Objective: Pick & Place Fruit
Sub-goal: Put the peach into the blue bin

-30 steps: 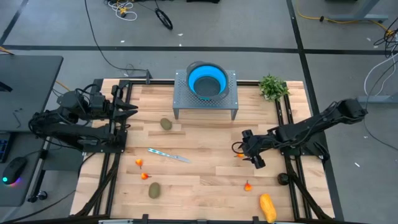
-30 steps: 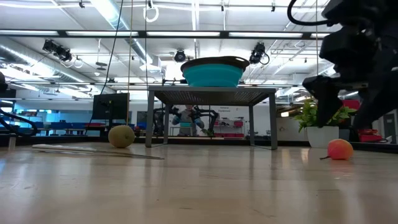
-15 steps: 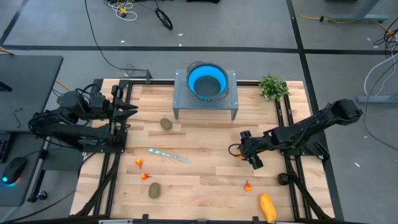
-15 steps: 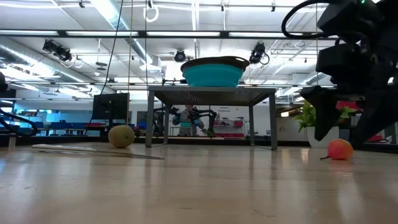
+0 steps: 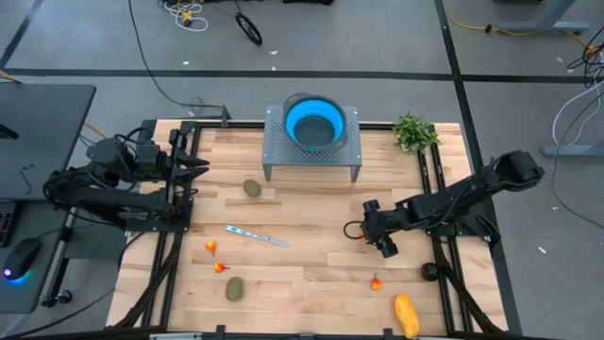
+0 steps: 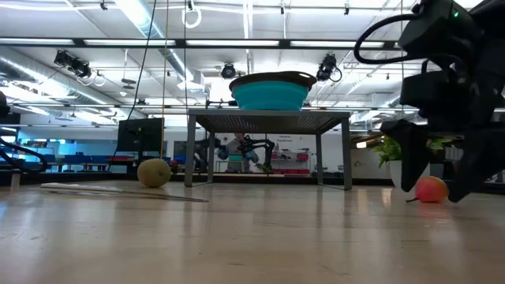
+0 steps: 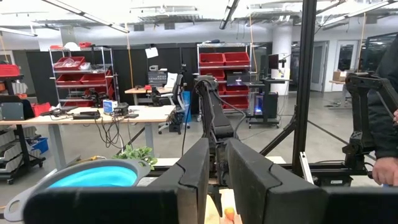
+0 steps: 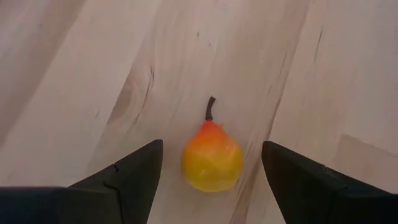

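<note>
Your right hand (image 5: 363, 231), right of centre in the high view, stands open around a small orange fruit (image 8: 211, 157) on the table (image 5: 311, 274), nothing gripped, the blue bowl (image 5: 314, 123) seemingly empty, every piece left.

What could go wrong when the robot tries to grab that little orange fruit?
The small red-orange fruit is round and lies loose on the wooden table, so it might roll or squirt out when the open right gripper closes from both sides. Its thin stem sticks out and a finger could nudge it, turning the fruit.
</note>
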{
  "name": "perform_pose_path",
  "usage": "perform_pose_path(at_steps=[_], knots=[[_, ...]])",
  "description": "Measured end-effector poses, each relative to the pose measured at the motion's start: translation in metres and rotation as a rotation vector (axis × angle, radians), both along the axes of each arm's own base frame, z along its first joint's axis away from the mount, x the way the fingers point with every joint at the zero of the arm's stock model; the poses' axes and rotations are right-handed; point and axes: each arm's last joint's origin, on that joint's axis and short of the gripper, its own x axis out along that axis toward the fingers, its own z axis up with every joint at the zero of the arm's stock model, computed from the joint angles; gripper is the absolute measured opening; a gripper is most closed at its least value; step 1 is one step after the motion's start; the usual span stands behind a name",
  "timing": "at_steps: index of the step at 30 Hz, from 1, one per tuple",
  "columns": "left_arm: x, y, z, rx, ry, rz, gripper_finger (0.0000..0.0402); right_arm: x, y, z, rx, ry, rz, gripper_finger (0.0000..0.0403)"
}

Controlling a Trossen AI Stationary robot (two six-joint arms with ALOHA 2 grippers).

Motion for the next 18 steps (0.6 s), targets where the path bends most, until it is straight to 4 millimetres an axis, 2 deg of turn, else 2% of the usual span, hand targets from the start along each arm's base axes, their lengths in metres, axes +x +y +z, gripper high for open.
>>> perform_pose_path(at_steps=[9, 18], knots=[[0.0, 0.0, 0.0, 0.0, 0.0, 0.0, 0.0068, 0.0005, 0.0001, -0.0021, -0.003, 0.009, 0.001, 0.0278], [0.0, 0.0, 0.0, 0.0, 0.0, 0.0, 0.0068, 0.0004, 0.0002, -0.0021, -0.003, 0.009, 0.001, 0.0227]])
